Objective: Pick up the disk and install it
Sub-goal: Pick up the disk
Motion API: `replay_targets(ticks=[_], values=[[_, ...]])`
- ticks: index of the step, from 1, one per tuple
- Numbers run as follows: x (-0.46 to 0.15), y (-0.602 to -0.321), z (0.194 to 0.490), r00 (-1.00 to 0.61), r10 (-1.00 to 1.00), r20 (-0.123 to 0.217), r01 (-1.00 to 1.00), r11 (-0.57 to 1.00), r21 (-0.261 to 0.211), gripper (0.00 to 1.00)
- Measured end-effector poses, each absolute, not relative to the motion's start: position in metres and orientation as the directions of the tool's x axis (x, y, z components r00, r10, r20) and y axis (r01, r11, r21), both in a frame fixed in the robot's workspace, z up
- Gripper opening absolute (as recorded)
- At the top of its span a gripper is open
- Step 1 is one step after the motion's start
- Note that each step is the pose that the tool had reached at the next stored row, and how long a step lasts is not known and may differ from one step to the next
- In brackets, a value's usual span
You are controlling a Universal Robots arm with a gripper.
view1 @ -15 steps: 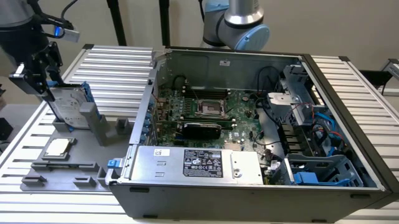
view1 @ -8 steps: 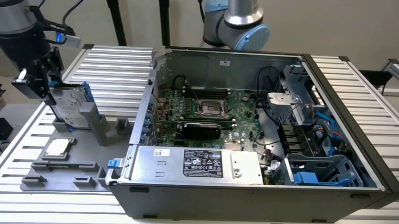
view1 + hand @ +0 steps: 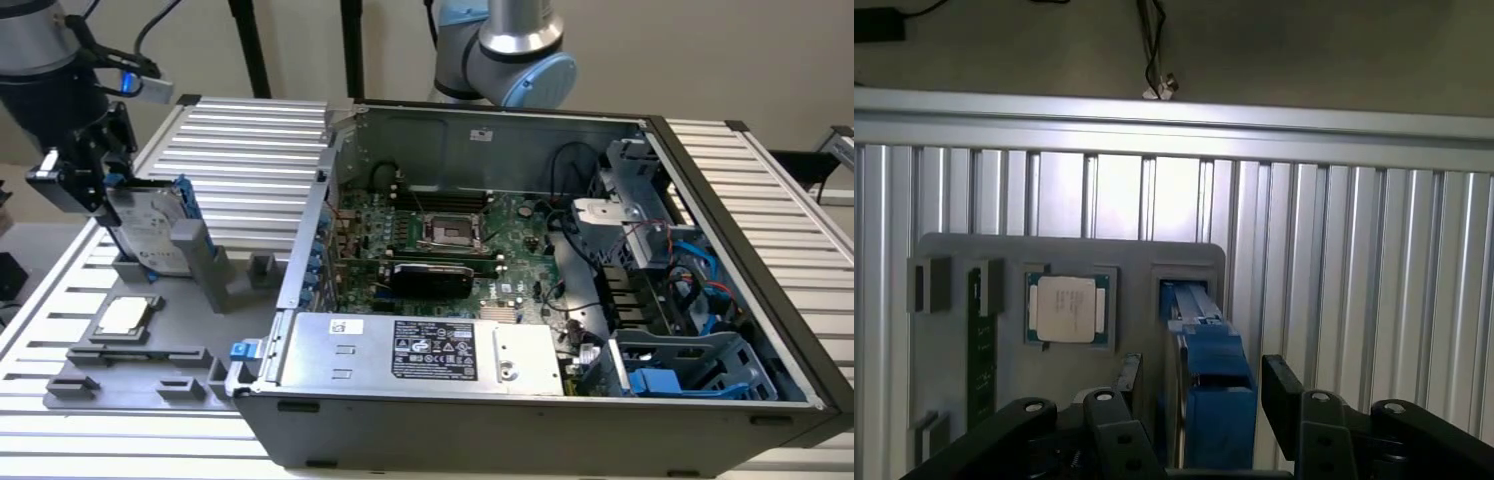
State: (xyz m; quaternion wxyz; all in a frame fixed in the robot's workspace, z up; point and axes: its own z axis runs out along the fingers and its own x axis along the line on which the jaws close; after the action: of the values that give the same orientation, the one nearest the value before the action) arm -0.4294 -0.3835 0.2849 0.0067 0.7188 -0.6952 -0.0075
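Note:
The disk (image 3: 144,225) stands on edge in a slot of the grey holder plate (image 3: 134,375) at the exterior view's left, silver with blue rails. My gripper (image 3: 96,185) hangs right at its upper end. In the wrist view the disk's blue rail (image 3: 1206,400) runs between my two black fingers (image 3: 1282,392), and the gripper (image 3: 1202,372) is open around it. A small gap shows on each side, so the fingers are not closed on it.
A square silver processor chip (image 3: 123,317) lies on the holder plate beside the disk, also seen in the wrist view as the chip (image 3: 1067,308). The open computer case (image 3: 534,250) fills the exterior view's right, with a blue drive cage (image 3: 681,370) and a silver power supply (image 3: 427,350).

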Motion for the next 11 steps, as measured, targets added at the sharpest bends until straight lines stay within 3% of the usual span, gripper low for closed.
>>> replay_targets(ticks=[9,10,11], values=[[-0.4313,-0.3834,0.2842,0.033,-0.999,-0.001,-0.999,-0.033,0.020,0.57],[-0.4313,-0.3834,0.2841,0.033,-0.999,-0.001,-0.999,-0.033,0.020,0.51],[-0.4313,-0.3834,0.2841,0.033,-0.999,-0.001,-0.999,-0.033,0.020,0.51]])
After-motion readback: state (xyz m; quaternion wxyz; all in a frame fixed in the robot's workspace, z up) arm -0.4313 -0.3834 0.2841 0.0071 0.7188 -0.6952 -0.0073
